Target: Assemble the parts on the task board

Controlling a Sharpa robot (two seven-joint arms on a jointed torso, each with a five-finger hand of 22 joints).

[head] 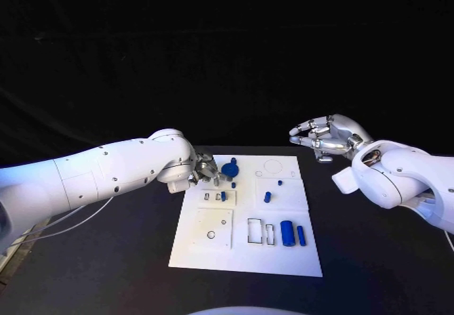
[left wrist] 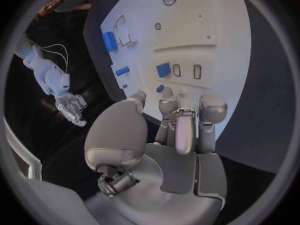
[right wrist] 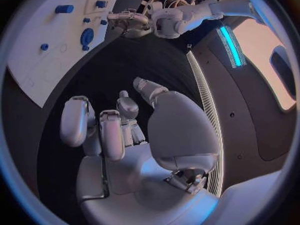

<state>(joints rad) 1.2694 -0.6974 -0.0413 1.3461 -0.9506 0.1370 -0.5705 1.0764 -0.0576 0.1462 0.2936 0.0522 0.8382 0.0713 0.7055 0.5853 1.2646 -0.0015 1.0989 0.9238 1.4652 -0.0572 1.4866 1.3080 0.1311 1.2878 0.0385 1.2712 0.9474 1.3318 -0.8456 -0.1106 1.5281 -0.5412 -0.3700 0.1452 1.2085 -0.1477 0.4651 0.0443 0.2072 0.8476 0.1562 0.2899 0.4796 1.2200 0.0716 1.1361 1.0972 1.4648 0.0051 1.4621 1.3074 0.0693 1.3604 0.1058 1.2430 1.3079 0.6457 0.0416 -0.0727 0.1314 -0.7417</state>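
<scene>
The white task board (head: 213,246) lies in the middle of the black table. A round blue part (head: 230,170) stands near its far left corner, also seen in the right wrist view (right wrist: 87,36). My left hand (head: 203,169) hovers just beside that part, at the board's far left edge, fingers half curled and apart with nothing between them (left wrist: 178,120). A small blue part (left wrist: 160,89) lies just beyond its fingertips. Two blue cylinders (head: 287,233) lie side by side near the board's front right. My right hand (head: 327,136) is raised off the board's far right corner, fingers half curled and empty (right wrist: 119,125).
Other small blue parts (head: 268,196) sit in the board's middle, and a blue block (left wrist: 163,69) stands beside two slots. Empty rectangular slots (head: 256,231) lie left of the cylinders. Bare black table (head: 378,262) surrounds the board.
</scene>
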